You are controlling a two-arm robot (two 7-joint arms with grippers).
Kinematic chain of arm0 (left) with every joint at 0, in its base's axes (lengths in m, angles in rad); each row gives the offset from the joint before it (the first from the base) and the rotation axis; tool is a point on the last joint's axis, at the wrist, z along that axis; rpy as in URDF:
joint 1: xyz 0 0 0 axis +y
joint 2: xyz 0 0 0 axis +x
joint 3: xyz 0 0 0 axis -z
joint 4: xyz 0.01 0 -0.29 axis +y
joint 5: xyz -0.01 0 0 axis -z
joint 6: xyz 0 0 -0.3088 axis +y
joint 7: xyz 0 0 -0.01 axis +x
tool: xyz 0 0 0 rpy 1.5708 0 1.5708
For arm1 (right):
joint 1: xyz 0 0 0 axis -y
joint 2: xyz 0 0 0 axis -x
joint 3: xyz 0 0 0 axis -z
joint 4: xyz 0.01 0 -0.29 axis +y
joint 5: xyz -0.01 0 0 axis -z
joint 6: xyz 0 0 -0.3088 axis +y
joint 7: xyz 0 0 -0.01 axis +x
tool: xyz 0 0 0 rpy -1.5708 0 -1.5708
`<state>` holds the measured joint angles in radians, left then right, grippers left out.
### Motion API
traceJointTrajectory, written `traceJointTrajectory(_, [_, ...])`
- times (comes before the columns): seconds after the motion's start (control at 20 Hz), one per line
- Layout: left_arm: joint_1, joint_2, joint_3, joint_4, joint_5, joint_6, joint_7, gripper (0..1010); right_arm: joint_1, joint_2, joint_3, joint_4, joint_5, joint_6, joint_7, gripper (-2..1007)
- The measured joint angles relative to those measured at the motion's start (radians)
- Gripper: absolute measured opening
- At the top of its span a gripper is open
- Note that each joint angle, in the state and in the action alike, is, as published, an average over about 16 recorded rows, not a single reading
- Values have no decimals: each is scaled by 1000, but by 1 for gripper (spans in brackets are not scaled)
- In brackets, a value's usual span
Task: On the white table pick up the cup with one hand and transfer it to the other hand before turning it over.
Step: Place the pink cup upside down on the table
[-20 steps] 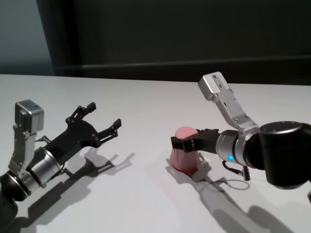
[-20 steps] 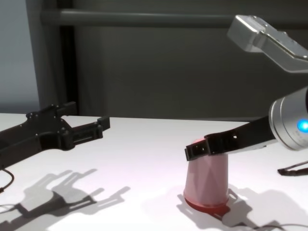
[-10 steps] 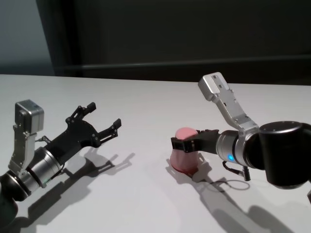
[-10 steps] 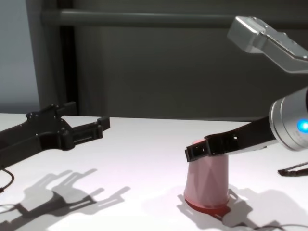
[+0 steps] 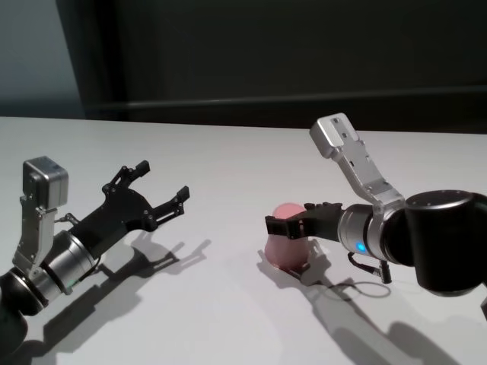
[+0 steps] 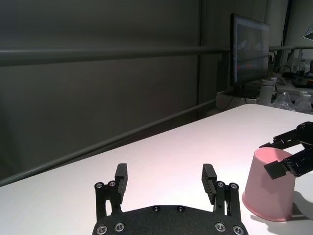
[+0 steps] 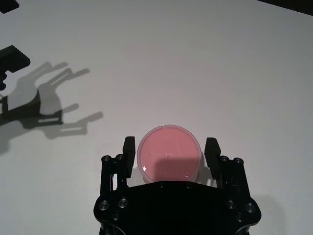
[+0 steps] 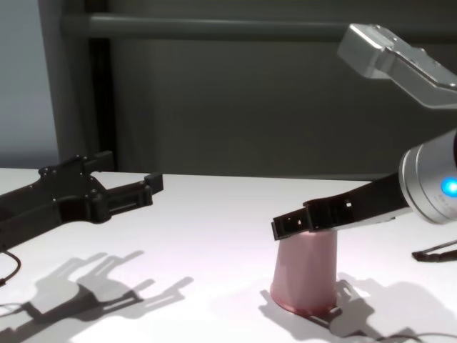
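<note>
The pale-pink cup (image 5: 285,242) stands upside down on the white table (image 5: 228,160), wide rim down, flat base up. My right gripper (image 5: 294,219) is open with one finger on each side of the cup near its top; small gaps show in the right wrist view, where the cup (image 7: 168,155) sits between the fingers (image 7: 128,149). The chest view shows the near finger crossing the cup (image 8: 305,275). My left gripper (image 5: 162,180) is open and empty, held above the table well to the left, pointing toward the cup (image 6: 269,188).
A dark wall and rail run behind the table's far edge. A thin black cable (image 5: 367,287) loops on the table by my right arm. A monitor (image 6: 249,56) stands far off beyond the table in the left wrist view.
My right gripper has opened slightly wider and the cup sits slightly lower, so the near finger now covers the cup's top in the chest view. The left arm has not moved.
</note>
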<state>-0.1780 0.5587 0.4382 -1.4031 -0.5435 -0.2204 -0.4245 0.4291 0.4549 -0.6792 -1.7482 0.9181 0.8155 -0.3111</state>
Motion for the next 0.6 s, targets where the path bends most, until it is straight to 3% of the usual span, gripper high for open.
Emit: traceJointTrajectory(0.6, [0,0,0,0,0,0,0,1001,1,1,-1,0,1,-3,0,997])
